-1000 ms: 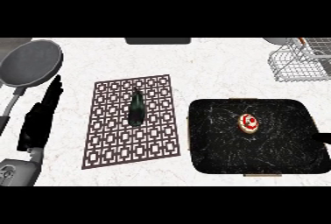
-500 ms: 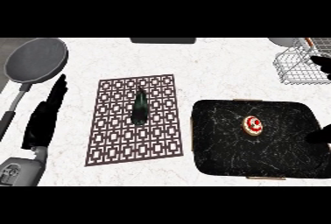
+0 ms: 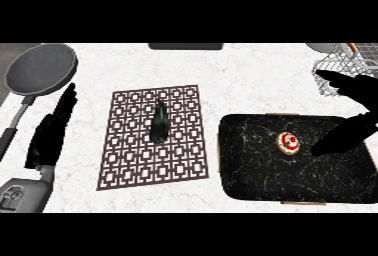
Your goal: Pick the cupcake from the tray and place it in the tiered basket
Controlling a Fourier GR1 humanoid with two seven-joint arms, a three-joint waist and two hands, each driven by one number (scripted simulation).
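Right hand (image 3: 353,116) open at frame right, fingers spread just beside cupcake (image 3: 288,143) on black tray (image 3: 251,170), holding nothing; left hand (image 3: 53,131) open, resting at left edge.

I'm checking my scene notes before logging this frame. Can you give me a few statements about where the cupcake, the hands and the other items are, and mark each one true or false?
1. The cupcake sits on the black tray. True.
2. The right hand is curled round the cupcake. False: its fingers are spread, and a fingertip lies just right of the cupcake, which is not held.
3. The dark green vegetable lies on the patterned mat. True.
4. The frying pan is at the right of the counter. False: it is at the upper left; the wire basket is at the upper right.
5. The left hand rests open at the left, beside the mat. True.
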